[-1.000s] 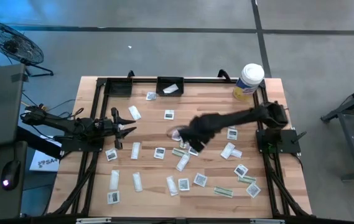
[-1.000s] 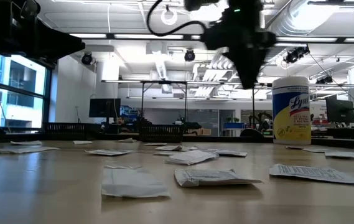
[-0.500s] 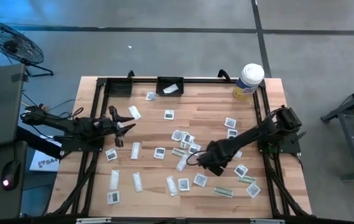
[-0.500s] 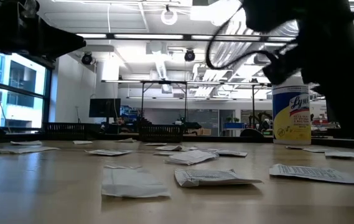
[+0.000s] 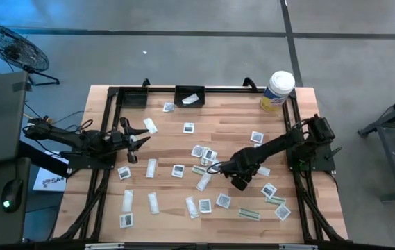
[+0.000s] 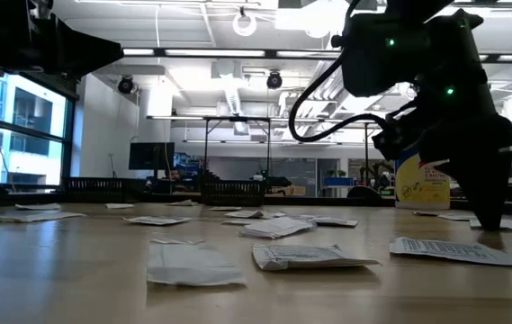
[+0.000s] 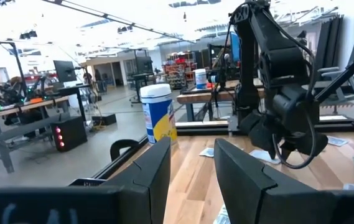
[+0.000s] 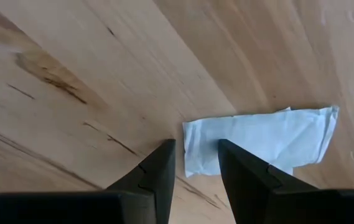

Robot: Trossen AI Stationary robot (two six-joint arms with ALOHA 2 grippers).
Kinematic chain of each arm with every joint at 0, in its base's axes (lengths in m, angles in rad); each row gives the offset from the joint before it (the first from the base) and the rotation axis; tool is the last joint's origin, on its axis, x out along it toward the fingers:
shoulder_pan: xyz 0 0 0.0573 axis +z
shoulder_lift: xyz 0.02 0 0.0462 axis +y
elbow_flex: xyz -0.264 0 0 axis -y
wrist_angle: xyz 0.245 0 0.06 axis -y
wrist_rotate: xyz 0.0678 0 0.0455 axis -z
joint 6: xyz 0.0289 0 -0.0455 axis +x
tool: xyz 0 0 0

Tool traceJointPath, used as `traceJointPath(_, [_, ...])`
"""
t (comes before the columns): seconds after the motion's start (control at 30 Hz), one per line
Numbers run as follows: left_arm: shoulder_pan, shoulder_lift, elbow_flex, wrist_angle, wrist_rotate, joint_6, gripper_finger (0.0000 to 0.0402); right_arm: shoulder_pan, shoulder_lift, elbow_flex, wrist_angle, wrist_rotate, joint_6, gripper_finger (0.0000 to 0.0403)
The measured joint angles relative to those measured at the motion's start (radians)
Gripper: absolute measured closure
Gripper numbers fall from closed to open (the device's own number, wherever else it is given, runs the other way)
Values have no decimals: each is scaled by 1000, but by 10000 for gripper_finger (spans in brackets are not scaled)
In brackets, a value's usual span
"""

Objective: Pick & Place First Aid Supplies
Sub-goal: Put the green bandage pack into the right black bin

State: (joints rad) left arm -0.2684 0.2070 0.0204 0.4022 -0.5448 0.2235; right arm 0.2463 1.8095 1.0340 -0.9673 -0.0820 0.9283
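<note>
We see the first aid supplies (image 5: pixel 205 182) spread over the wooden desk (image 5: pixel 232 125): white square packets with dark centres, narrow white strips and a few greenish-tan strips, most of them lying across the middle and toward the desk's near edge. One white packet (image 8: pixel 264 140) lies flat on the bare wood directly ahead of the right claw (image 8: pixel 196 163). Its two dark fingers stand parted, pointing down with the packet's end in the gap between them, and we see nothing gripped. In the high view that right claw (image 5: pixel 239 182) sits low over the desk, right of the centre, with its arm reaching in from the right edge.

The left claw (image 5: pixel 133 142) hangs near the left edge of the desk. Its fingers (image 7: pixel 152 177) stand apart with nothing between them.

A white tub with a yellow label (image 5: pixel 278 90) stands at the far right corner. A small black tray (image 5: pixel 189 96) at the far edge holds one white packet.
</note>
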Motion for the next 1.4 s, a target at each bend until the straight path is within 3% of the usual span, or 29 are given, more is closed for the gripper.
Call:
traceJointPath(0.27, [0,0,0,0,2,0,280,1,0,-1,2,22,1,286])
traceJointPath(0.43, [0,0,0,-1,59,-19,280,1,0,-1,4,35,44,295])
traceJointPath(0.57, [0,0,0,-3,120,-23,280,1,0,-1,8,35,84,322])
traceJointPath(0.9, [0,0,0,-8,146,-45,280,1,0,-1,27,25,95,398])
traceJointPath(1.23, [0,20,0,-8,323,-47,280,4,3,85,21,20,87,400])
traceJointPath(1.4, [0,87,0,6,342,-46,280,5,3,160,20,14,55,401])
